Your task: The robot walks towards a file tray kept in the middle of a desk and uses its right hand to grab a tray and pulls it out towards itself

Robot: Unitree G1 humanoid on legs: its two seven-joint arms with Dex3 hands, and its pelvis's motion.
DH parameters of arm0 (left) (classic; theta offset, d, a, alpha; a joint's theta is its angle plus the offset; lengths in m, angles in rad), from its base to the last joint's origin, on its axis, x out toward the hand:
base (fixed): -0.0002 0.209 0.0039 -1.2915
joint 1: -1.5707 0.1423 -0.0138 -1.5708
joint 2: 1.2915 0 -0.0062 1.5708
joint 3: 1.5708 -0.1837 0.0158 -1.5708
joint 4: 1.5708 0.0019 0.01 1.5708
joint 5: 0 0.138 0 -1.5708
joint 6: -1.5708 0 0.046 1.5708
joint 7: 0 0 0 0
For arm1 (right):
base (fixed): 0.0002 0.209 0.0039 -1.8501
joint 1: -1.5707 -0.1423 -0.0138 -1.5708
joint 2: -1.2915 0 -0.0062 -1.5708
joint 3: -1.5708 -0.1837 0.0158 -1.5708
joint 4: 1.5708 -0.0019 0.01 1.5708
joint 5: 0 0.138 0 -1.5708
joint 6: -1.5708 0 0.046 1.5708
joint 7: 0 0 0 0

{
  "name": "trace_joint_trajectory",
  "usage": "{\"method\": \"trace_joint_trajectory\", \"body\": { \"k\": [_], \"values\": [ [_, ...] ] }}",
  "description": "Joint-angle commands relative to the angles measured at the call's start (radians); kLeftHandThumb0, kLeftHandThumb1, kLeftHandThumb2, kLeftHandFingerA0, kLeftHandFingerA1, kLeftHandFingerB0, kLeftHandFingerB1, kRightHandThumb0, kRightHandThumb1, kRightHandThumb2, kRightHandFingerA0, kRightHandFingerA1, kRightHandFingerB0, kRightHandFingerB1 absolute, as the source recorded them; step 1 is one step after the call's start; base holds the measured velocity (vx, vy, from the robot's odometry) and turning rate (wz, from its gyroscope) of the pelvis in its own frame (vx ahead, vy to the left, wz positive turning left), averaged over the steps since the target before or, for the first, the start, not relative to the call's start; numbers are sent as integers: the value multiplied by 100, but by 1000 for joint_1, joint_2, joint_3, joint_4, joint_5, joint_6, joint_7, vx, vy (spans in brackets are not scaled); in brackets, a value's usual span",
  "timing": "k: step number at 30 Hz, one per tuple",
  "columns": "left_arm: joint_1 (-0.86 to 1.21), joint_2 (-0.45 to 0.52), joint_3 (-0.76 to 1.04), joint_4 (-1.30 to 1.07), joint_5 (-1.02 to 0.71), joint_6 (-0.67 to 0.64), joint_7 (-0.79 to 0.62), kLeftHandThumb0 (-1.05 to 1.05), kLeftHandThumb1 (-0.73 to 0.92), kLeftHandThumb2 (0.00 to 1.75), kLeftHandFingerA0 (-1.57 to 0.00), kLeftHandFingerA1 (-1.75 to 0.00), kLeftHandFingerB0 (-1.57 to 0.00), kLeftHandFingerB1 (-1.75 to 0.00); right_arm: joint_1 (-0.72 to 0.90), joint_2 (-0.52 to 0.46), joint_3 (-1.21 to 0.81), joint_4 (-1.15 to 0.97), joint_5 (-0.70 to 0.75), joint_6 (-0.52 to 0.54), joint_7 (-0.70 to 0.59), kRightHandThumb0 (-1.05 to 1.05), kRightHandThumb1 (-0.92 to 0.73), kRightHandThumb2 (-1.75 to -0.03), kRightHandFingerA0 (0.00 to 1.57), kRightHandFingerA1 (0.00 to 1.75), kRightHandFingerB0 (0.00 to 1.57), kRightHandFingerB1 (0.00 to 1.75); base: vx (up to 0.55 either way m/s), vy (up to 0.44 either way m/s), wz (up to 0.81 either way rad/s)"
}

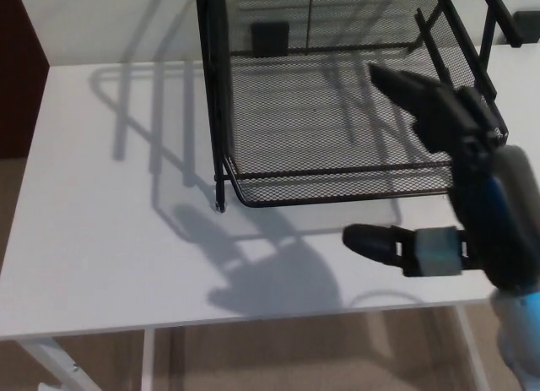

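A black wire-mesh file tray (337, 121) stands on the white desk (101, 256), its lowest tray sticking out toward me with its front rim (337, 192) low over the desktop. My right hand (439, 180) comes in from the right, just in front of that rim's right corner. It is open: the upper fingers (413, 91) reach over the tray's right side, and the thumb (375, 239) points left below the rim, over the desk. Nothing is held. My left hand does not show.
The desk's front edge (211, 319) runs across the bottom, with a white leg (51, 361) and tan floor below. A dark red panel (21, 70) stands at the far left. Small black objects sit behind the tray (270, 36) and at the top right (525, 28).
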Motion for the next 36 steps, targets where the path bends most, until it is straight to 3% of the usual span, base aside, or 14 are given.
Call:
{"method": "trace_joint_trajectory", "body": {
  "k": [1,3,5,6,14,19,21,22,23,24,25,30,31,36],
  "values": [
    [32,66,-34,-118,53,93,-42,-47,51,79,-57,-58,-34,-47,-235,-87,362,337,-934,391,157,-93,-53,-56,2,44,12,33,0,0,0],
    [21,67,-40,-104,64,95,-37,-48,52,80,-56,-57,-35,-46,-240,-82,376,354,-954,420,146,-82,-48,-92,1,29,13,37,0,0,0],
    [17,68,-40,-98,64,92,-38,-40,60,58,-65,-48,-41,-36,-242,-68,391,378,-979,466,125,-91,-57,-58,0,42,10,35,0,0,0],
    [16,69,-41,-100,63,94,-41,-46,51,79,-57,-58,-35,-47,-243,-63,395,380,-982,479,131,-88,-52,-94,3,18,10,34,0,0,0],
    [13,72,-39,-97,51,87,-56,-47,50,78,-57,-57,-35,-46,-253,-83,427,414,-1019,539,170,-79,-43,-61,0,14,0,28,0,0,0],
    [22,81,-50,-114,71,87,-53,-41,60,58,-63,-45,-42,-35,-256,-100,459,450,-1085,595,140,-72,-42,-87,0,12,7,14,0,0,0],
    [11,83,-52,-101,74,83,-52,-41,60,58,-63,-45,-42,-35,-252,-105,467,439,-1107,605,117,-76,-45,-87,0,11,8,9,0,0,0],
    [4,90,-61,-100,95,80,-45,-43,60,58,-64,-44,-42,-35,-241,-107,466,405,-1101,593,91,-78,-44,-61,0,2,1,28,0,0,0],
    [0,91,-64,-101,98,81,-45,-50,51,80,-58,-56,-36,-46,-236,-115,469,373,-1116,578,108,-77,-42,-86,0,19,0,10,0,0,0],
    [-4,86,-61,-89,85,64,-50,-42,59,58,-65,-46,-43,-36,-224,-129,475,324,-1145,557,122,-81,-45,-87,0,12,0,0,0,0,0],
    [-4,86,-61,-87,84,61,-51,-41,60,58,-64,-45,-43,-36,-220,-131,478,319,-1149,559,111,-84,-43,-63,0,13,0,22,0,0,0],
    [23,107,-76,-112,100,48,-57,-44,63,59,-64,-45,-44,-36,-201,-123,494,302,-1153,582,58,-81,-47,-88,0,11,0,0,0,0,0],
    [16,107,-78,-94,102,40,-54,-52,52,82,-59,-58,-38,-48,-195,-126,497,284,-1159,576,66,-88,-48,-92,0,14,0,0,0,0,0],
    [-1,114,-95,-74,128,31,-35,-51,51,81,-61,-58,-40,-49,-177,-142,507,204,-1181,560,49,-96,-45,-77,0,0,0,12,0,0,0]
  ]
}}
